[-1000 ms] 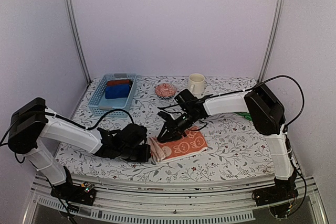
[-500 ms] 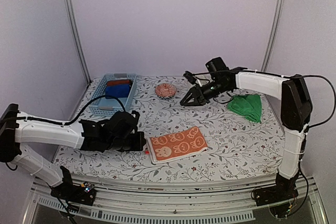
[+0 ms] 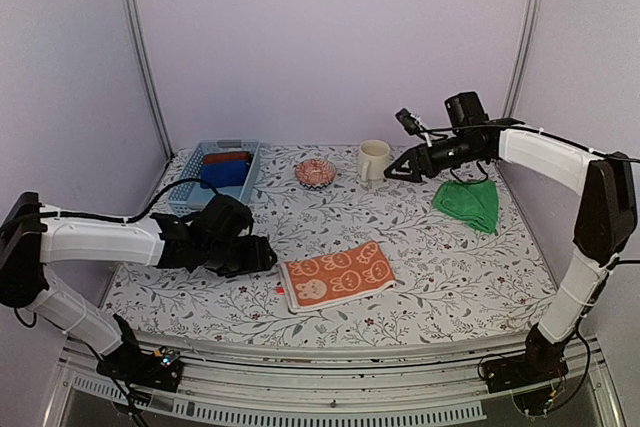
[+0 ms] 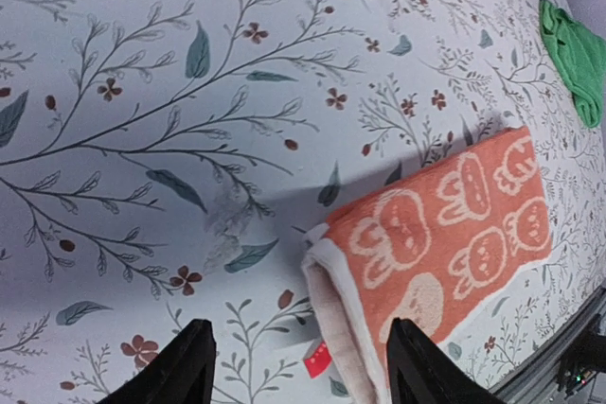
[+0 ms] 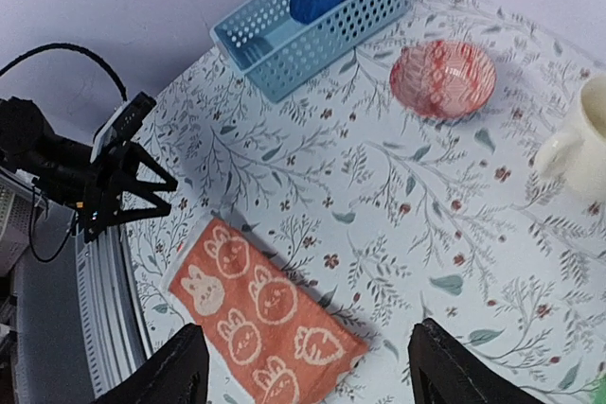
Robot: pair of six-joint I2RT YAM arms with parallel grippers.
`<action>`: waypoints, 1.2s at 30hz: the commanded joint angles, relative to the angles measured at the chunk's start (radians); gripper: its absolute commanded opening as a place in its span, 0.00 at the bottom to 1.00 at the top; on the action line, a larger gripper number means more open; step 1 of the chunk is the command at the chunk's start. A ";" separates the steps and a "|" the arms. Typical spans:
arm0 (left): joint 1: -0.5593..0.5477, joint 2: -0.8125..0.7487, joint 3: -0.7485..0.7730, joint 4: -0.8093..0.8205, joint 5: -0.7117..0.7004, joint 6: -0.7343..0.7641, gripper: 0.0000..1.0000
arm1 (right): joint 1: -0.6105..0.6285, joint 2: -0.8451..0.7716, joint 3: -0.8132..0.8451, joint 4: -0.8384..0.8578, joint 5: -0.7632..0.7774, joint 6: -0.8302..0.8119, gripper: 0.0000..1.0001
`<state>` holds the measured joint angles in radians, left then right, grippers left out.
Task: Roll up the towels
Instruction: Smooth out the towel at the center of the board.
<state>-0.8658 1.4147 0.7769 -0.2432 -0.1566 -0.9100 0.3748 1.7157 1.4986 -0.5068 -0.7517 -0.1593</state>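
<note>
An orange towel with white rabbit prints lies folded flat near the front middle of the table. Its pale folded edge and a red tag face my left gripper. In the left wrist view my left gripper hovers open over that left edge of the orange towel, holding nothing. My right gripper hangs high at the back right beside the mug, open and empty. Its wrist view looks down on the orange towel from far off. A plain green towel lies crumpled at the right.
At the back left, a blue basket holds a blue and a dark red cloth roll. A red patterned bowl and a cream mug stand along the back. The table carries a floral cloth; metal rails run along its front edge.
My right arm has lifted off the orange towel and swung to the back right by the mug, its gripper now open. My left gripper has opened and drawn back a little from the towel's left edge.
</note>
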 commanded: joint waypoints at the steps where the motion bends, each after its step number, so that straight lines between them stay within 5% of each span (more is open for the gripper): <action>1: 0.050 0.000 -0.080 0.160 0.173 -0.025 0.65 | 0.004 0.066 -0.103 -0.094 -0.157 -0.098 0.72; 13: 0.066 0.156 -0.081 0.283 0.303 -0.044 0.62 | 0.124 0.160 -0.187 -0.118 -0.097 -0.189 0.58; 26: 0.066 0.189 -0.042 0.235 0.294 -0.034 0.41 | 0.149 0.326 -0.161 -0.155 -0.093 -0.183 0.44; 36: 0.065 0.210 -0.025 0.231 0.299 -0.016 0.36 | 0.150 0.342 -0.163 -0.205 0.237 -0.122 0.39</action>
<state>-0.8085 1.6180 0.7227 0.0013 0.1452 -0.9466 0.5198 2.0560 1.3220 -0.6716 -0.7090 -0.3122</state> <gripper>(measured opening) 0.361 0.396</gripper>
